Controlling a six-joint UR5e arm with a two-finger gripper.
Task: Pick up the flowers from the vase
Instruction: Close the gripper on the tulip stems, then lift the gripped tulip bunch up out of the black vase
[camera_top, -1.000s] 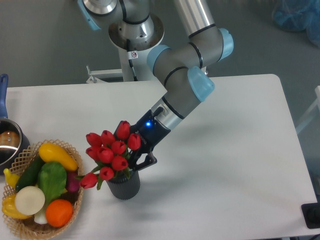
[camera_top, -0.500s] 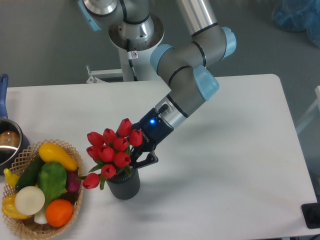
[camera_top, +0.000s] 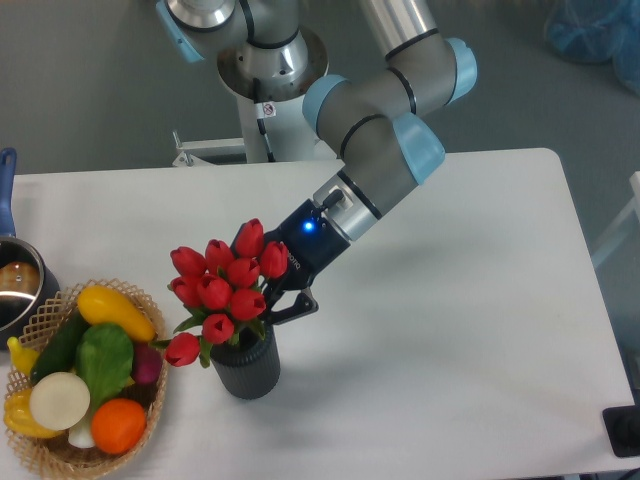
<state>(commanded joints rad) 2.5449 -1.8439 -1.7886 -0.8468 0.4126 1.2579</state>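
My gripper (camera_top: 268, 305) clamped on tulips (camera_top: 222, 290), I judge; stems partly hidden. Bunch sits high in vase (camera_top: 245, 368), not clear of rim. Lift-out left.

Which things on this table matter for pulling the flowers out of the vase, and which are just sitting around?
Part of the job:
- flowers, red tulips
- vase, dark and ribbed, under them
- gripper, at the bunch just above the vase

Just sitting around:
- wicker basket of fruit and vegetables, left
- metal pot, far left edge
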